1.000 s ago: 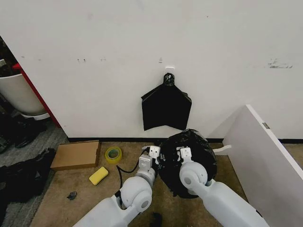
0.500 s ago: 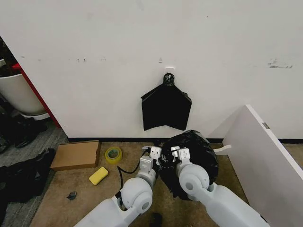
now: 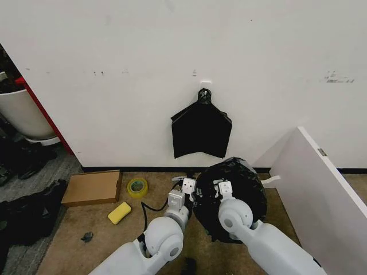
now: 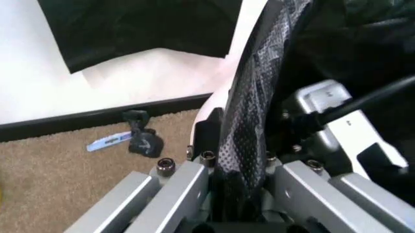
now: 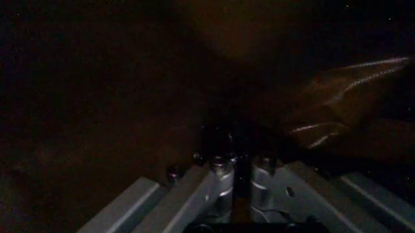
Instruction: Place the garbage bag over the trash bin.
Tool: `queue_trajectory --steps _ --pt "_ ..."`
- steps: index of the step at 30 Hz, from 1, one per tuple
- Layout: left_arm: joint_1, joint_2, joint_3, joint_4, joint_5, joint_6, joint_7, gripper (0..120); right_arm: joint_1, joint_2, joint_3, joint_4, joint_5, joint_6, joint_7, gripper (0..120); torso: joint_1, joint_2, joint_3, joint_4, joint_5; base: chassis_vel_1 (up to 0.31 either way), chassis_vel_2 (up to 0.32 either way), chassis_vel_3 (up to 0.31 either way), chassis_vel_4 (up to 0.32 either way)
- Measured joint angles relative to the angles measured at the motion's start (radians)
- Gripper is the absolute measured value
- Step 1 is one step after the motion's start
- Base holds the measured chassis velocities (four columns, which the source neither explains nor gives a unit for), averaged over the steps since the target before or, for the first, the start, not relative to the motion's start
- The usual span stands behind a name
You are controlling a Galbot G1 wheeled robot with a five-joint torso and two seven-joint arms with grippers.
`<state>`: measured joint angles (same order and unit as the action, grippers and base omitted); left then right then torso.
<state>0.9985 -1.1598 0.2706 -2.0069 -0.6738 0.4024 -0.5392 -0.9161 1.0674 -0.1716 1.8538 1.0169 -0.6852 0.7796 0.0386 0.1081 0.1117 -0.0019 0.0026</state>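
Black plastic of the garbage bag (image 3: 235, 189) shrouded the trash bin (image 4: 224, 104); left gripper (image 4: 241, 191) and right gripper (image 5: 236, 162) each pinched its edge, keeping it stretched over the rim.

Bare utility room, scuffed white wall (image 3: 114, 69), brown carpet (image 3: 92, 223), cardboard box (image 3: 92, 188), tape roll (image 3: 137, 187)

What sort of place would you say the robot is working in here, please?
Probably a back room or storage corner: a scuffed bare white wall, brown carpet strewn with a flat cardboard box and green tape roll.
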Motion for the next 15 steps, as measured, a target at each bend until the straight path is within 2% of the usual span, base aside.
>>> queue_trajectory --steps 4,10,15 --pt "-0.007 0.006 0.008 -0.005 -0.014 -0.006 0.009 0 -0.016 -0.014 0.014 -0.008 -0.051 0.033 -0.092 0 0.0 0.0 0.0 0.0 0.0 0.0 0.0 0.0 0.0" --pt "-0.008 0.014 0.007 -0.014 -0.025 -0.006 0.012 0 -0.026 -0.024 0.028 -0.041 -0.088 0.013 -0.045 0 0.0 0.0 0.0 -0.0001 0.0 0.0 0.0 0.0 0.0" --pt "-0.009 0.013 0.005 -0.01 -0.025 -0.006 0.012 0 -0.042 -0.024 0.032 0.021 -0.044 0.013 -0.07 0 0.0 0.0 0.0 0.0 0.0 0.0 0.0 0.0 0.0"
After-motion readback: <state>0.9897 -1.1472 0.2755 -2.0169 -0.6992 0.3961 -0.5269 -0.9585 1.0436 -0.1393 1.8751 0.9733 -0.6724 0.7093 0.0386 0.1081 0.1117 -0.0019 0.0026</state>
